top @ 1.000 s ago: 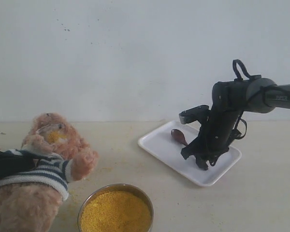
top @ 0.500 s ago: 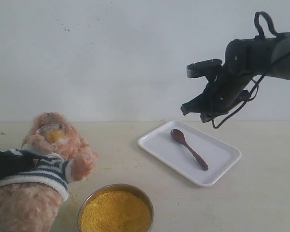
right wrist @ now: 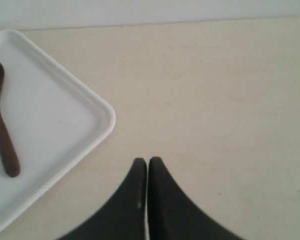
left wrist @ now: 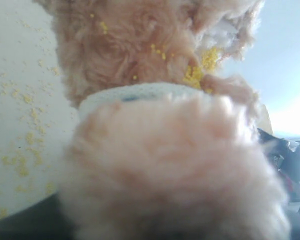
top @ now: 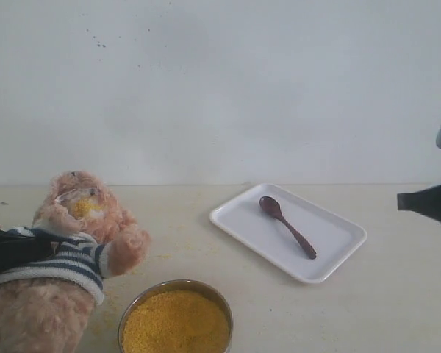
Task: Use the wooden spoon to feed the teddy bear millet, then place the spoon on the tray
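Lying in tray [top: 338, 243], handle toward 5 o'clock, wooden spoon [top: 287, 226] looks delivered; right gripper [right wrist: 147, 162] pinched together, empty; left gripper [top: 7, 248] apparently propping teddy bear [top: 81, 220], grip not discernible.

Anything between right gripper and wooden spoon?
Just bare table and the rim of the tray between the right gripper and the wooden spoon; clearest in the right wrist view.

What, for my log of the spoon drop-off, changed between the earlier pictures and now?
The right gripper, down at the wooden spoon's handle on the tray, lifted clear, withdrew to the right edge of the exterior view and shut empty. The spoon lies on the tray as before; teddy bear, bowl and millet unmoved.
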`<control>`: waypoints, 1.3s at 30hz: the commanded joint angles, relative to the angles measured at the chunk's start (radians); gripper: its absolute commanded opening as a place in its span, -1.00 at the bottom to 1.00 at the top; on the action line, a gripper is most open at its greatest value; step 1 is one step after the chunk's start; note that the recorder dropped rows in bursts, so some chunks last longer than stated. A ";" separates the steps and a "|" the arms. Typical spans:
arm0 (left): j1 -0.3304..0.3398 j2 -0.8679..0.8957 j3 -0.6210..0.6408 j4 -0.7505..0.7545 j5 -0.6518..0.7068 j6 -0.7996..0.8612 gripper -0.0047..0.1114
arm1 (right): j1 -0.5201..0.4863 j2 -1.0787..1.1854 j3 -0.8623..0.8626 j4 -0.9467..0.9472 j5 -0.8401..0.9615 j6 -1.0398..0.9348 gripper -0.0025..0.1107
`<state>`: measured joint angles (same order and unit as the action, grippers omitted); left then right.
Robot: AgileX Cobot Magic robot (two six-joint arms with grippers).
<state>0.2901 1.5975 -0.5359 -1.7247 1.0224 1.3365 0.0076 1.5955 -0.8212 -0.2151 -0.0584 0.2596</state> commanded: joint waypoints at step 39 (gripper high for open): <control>0.004 -0.004 -0.006 -0.009 0.029 0.018 -0.85 | 0.001 -1.316 0.821 0.007 -0.139 0.221 -0.96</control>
<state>0.2901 1.5975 -0.5359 -1.7247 1.0224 1.3490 0.0093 0.3552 -0.0046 -0.1750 -0.2367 0.4784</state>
